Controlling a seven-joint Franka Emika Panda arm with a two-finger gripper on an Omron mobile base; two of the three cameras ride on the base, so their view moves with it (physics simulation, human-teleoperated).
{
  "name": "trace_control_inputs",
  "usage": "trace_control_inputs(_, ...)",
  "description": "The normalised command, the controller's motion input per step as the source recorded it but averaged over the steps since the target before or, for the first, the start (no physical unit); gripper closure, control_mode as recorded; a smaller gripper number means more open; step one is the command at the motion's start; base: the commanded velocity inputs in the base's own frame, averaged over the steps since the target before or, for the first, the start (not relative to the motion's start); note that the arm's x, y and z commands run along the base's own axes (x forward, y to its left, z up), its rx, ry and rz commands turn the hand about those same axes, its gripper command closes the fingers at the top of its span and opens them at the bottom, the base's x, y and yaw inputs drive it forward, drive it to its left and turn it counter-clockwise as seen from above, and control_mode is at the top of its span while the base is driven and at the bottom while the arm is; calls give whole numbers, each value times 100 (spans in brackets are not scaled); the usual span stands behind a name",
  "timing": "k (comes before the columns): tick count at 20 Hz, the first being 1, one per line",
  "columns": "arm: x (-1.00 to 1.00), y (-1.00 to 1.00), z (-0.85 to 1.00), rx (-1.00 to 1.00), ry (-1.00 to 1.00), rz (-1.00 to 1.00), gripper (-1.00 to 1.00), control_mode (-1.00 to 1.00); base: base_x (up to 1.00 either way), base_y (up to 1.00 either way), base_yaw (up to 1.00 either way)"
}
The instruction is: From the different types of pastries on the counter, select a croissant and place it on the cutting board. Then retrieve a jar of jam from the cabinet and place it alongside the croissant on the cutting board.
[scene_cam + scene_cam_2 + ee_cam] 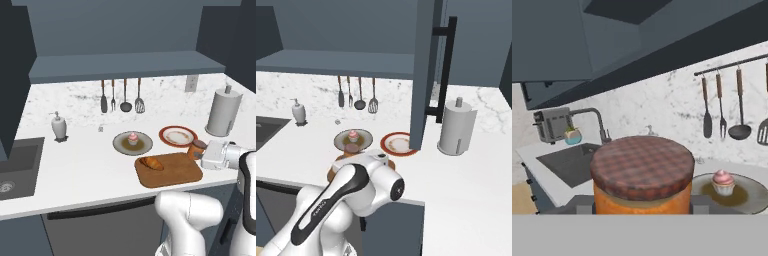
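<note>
The golden-brown croissant [152,163] lies on the left part of the wooden cutting board [172,175]. My gripper [200,152] is shut on the jar of jam [196,149], an orange jar with a reddish lid, held upright at the board's far right corner. Whether the jar touches the board I cannot tell. In the hand view the jar of jam [642,175] sits close between my fingers. The pink-frosted cupcake [133,138] stands on a grey plate [120,146] behind the board, and this cupcake [722,182] is also in the hand view.
A red-rimmed plate [177,135] lies just behind the board. A paper-towel roll [223,112] stands at the back right and a soap dispenser [59,126] near the dark sink [17,167]. Utensils [121,97] hang on the wall. An open cabinet door [426,75] hangs over the counter.
</note>
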Motion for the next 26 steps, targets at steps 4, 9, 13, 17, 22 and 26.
trace_control_inputs(4, 27, -6, -16, -4, -5, 0, 100, -100, 0, 0, 0)
trace_control_inputs(9, 4, 0, -26, -5, -15, 0, 100, -100, 0, 0, 0)
trace_control_inputs(13, 1, 0, -11, -2, -11, 0, 100, -100, 0, 0, 0)
trace_control_inputs(17, 8, 0, -10, 0, -3, 0, 100, -100, 0, 0, 0)
trace_control_inputs(22, 3, 0, -5, 0, 1, 0, 100, -100, 0, 0, 0)
trace_control_inputs(26, 1, 0, -18, 0, 3, 0, 100, -100, 0, 0, 0)
